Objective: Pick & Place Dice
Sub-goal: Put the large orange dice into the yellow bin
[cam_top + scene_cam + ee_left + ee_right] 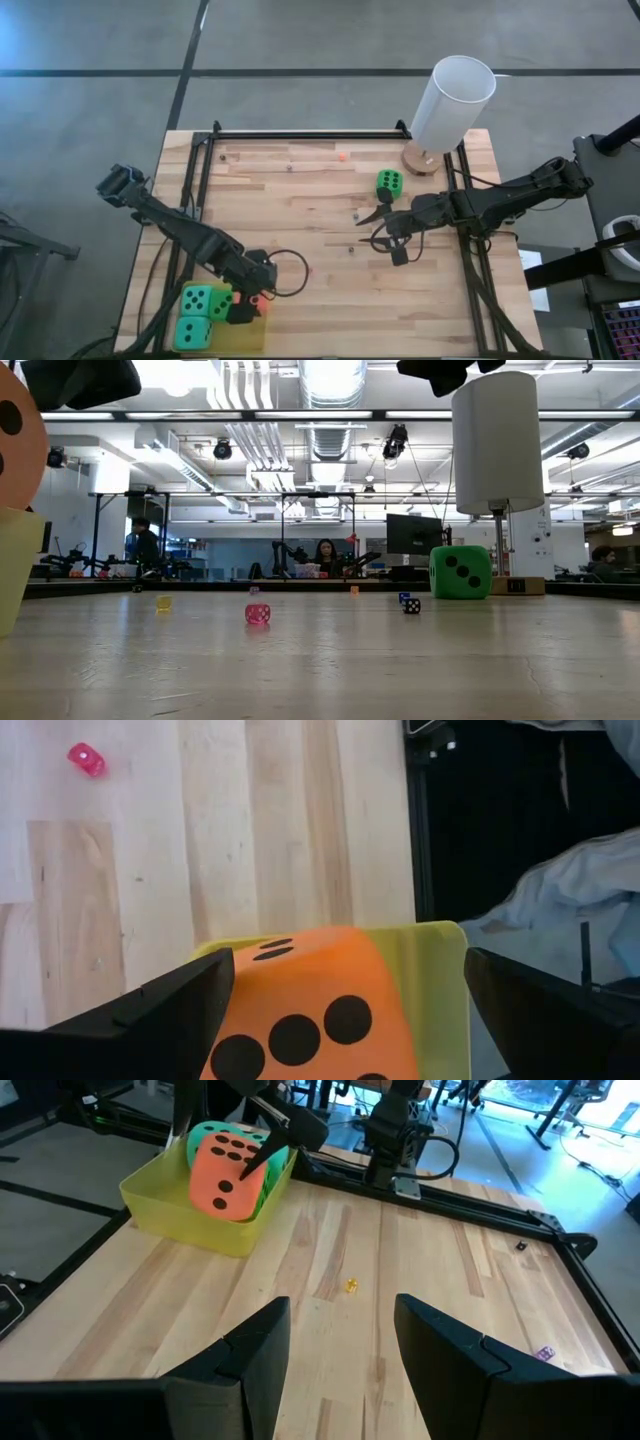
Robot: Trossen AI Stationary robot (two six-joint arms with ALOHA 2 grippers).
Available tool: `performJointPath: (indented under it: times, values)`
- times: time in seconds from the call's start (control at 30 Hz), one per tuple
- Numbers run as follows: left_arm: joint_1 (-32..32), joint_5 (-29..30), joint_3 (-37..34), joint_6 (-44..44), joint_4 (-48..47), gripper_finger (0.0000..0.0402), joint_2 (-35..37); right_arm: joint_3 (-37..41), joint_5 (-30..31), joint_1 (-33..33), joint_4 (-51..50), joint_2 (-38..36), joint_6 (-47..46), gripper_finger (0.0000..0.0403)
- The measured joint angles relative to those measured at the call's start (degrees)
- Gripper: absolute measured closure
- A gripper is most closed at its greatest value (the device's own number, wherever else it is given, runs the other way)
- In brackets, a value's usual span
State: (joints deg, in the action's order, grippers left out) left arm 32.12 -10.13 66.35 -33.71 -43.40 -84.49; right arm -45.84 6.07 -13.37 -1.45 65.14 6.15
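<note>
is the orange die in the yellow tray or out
In: the orange die sits inside the yellow tray, left gripper open around it.

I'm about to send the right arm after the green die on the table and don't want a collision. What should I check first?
1. Left hand open: ok, its fingers stand apart either side of the orange die.
2. Orange die in the yellow tray: ok, it leans on a green die.
3. Right hand open and empty: ok.
4. Green die lined up between the right fingers: not ok, it sits beside the hand, toward the white cylinder, and does not show in the right wrist view.
5. Tray free for a drop: not ok, the left hand hangs over it.
</note>
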Motion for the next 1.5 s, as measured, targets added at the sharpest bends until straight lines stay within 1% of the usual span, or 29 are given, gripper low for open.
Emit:
performJointPath:
  times: [0.13, 0.27, 0.43, 0.63, 0.87, 1.0, 1.07, 1.17, 1.27, 1.5]
  values:
    - [0.0, -0.2, 0.0, 2.8, 1.2, 0.0004, 0.0, 0.0, 0.0, 0.0, 0.0, 0.0, -0.1, 0.0223]
    - [0.1, -1.7, 0.0, 4.9, 2.1, 0.0002, 0.0, 0.0, 0.0, 0.0, 0.0, 0.0, -0.1, 0.0223]
    - [0.1, -4.4, 0.0, 5.2, 2.6, 0.0004, 0.0, 0.0, 0.0, 0.0, 0.0, 0.0, 0.0, 0.0223]
    - [0.1, -7.7, 0.1, 5.3, 8.5, 0.0003, 0.0, 0.0, 0.0, 0.0, 0.0, 0.0, 0.0, 0.0223]
    - [0.7, -8.2, 0.1, 4.7, 9.0, 0.0002, 0.0, 0.0, 0.0, 0.0, 0.0, 0.1, -0.1, 0.0223]
    - [0.8, -8.0, 0.0, 1.5, 8.9, 0.0004, 0.0, 0.0, 0.0, 0.0, 0.0, 0.1, -0.1, 0.0223]
    - [0.7, -6.8, 0.0, -0.9, 8.4, 0.0004, 0.0, 0.0, 0.0, 0.0, 0.0, 0.1, 0.0, 0.0223]
    - [0.5, -3.5, 0.1, -5.4, 5.5, 0.0003, 0.0, 0.0, 0.0, 0.0, 0.0, 0.1, -0.1, 0.0223]
    - [0.4, -2.1, 0.6, -8.9, 2.6, 0.0002, 0.0, 0.0, 0.0, 0.0, 0.0, 0.1, 0.0, 0.0223]
    - [0.4, -2.0, 2.1, -11.4, 1.2, 0.0003, 0.0, 0.0, 0.0, 0.0, 0.0, 0.1, 0.0, 0.0223]
